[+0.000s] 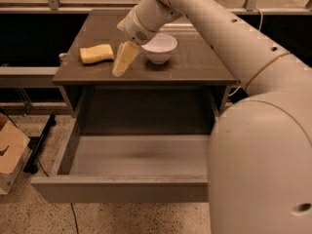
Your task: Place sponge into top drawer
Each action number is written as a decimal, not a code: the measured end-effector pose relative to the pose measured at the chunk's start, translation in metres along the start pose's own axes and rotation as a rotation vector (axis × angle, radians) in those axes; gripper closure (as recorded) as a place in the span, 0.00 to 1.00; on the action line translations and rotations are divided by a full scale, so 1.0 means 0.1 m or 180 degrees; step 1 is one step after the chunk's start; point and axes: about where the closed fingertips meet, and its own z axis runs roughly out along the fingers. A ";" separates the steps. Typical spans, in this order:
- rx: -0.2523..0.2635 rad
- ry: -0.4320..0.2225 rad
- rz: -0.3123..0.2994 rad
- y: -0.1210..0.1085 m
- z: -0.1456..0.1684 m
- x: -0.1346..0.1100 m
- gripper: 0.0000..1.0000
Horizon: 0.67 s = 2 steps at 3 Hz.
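The arm (253, 145) hides the top drawer's (126, 155) right end and part of the bowl's (163, 50) rim, its gripper (120, 68) over the desk (195, 67). A cardboard box (10, 152) is cut off at left.

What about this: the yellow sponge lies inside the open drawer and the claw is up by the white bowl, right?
Not quite. The camera view shows the sponge on the cabinet top, left of the claw, not in the open top drawer. The claw is by the white bowl.

no legible text, labels or numbers
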 end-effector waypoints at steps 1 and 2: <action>-0.0182 0.0009 0.0005 -0.21 0.34 0.00 0.00; -0.0172 -0.0001 0.0001 -0.23 0.34 -0.02 0.00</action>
